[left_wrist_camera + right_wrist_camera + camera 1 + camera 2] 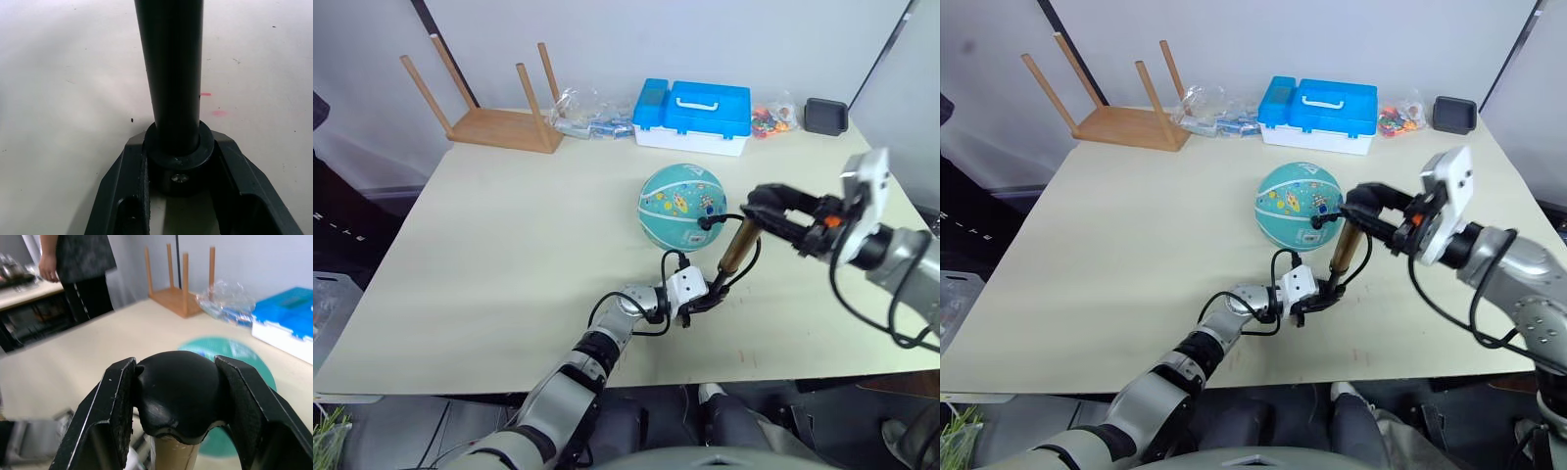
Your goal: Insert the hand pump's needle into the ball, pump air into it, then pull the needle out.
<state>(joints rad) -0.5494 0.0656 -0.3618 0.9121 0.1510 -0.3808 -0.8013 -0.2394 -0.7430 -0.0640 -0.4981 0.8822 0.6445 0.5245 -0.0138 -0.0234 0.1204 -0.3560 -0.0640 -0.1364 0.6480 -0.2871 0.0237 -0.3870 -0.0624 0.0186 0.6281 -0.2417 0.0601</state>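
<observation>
Hand pump (pixel 740 245) stands at the ball's (pixel 682 207) five o'clock, right gripper (pixel 177 406) pinching its top, left gripper (pixel 178 161) clamping its base; pumping step, next a downward stroke.

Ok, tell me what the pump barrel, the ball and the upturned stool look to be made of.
The hand pump barrel looks like metal: a smooth bronze-gold tube with a soft sheen, though coated plastic is possible; its end caps are matte black, likely plastic. The ball looks like rubber or vinyl: teal, printed, faint gloss. The stool appears to be bare light wood, with a pale, even tone.
</observation>
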